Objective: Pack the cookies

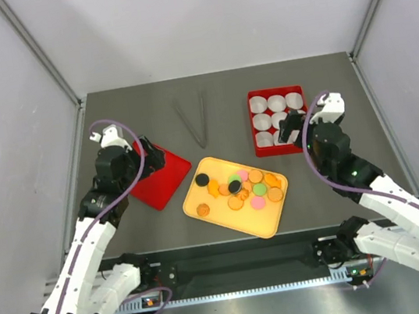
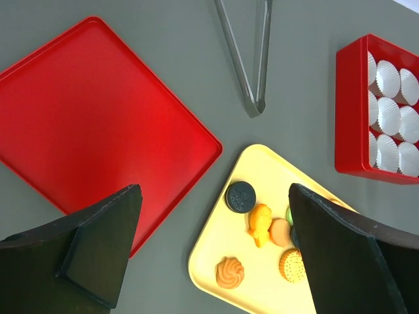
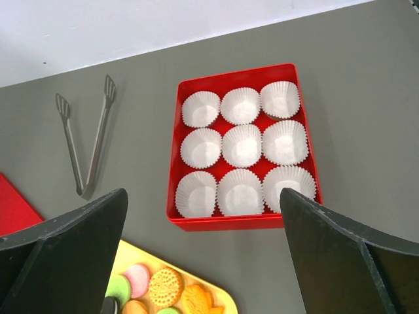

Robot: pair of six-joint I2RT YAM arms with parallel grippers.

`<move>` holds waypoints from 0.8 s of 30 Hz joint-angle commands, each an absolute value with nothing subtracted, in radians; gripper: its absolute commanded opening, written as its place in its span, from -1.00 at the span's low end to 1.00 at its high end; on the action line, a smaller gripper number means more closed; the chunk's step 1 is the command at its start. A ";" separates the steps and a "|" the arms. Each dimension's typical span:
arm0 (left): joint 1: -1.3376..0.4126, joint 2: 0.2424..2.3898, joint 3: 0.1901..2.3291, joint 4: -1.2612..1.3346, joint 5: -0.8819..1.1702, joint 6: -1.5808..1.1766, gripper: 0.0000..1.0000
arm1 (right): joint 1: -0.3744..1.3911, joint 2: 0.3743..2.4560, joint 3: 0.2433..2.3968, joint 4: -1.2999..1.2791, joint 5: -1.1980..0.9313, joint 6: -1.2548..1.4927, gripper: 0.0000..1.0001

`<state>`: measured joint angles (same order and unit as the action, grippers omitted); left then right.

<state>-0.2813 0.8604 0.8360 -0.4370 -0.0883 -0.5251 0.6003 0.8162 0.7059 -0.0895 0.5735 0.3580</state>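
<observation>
From above, the cookies (image 1: 242,188) lie in a loose heap on a yellow tray (image 1: 271,225) at the near middle of the grey table (image 1: 108,109). They are orange, pink, green and black, and one black piece sits apart at the left. A red box (image 1: 254,123) of white paper cups (image 1: 276,103) stands far right of the tray, metal tongs (image 1: 194,120) lie at the far middle, and a flat red tray (image 1: 168,185) lies to the left. The left gripper (image 1: 150,156) hangs over that flat red tray and the right gripper (image 1: 290,127) over the box's near right edge.

The left wrist view shows its two dark fingers (image 2: 98,248) spread wide with nothing between them. Beyond the gap lie the yellow tray's left corner, a black cookie, a fish-shaped orange one and a swirled orange one.

The right wrist view shows its fingers (image 3: 340,261) equally wide apart and empty. The box sits between them and beyond, with nine cups in three rows and none holding a cookie. The tongs lie to its left, and green, pink and orange cookies show at the near edge.
</observation>
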 commanded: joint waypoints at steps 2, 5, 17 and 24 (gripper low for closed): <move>-0.288 0.909 0.871 -0.387 -0.049 -0.534 0.98 | 0.614 0.795 0.704 -0.044 0.534 0.345 0.99; -0.336 0.995 0.916 -0.364 -0.086 -0.546 0.98 | 0.614 0.793 0.701 -0.044 0.505 0.341 0.99; -0.503 1.554 1.192 -0.223 -0.364 -0.512 0.98 | 0.612 0.781 0.689 -0.044 0.457 0.341 0.99; -0.503 1.866 1.413 -0.199 -0.337 -0.443 0.98 | 0.612 0.756 0.670 -0.038 0.434 0.341 1.00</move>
<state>-0.5045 1.7878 1.3151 -0.2584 -0.3096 -0.4877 0.6003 0.7742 0.6674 -0.0822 0.4568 0.3489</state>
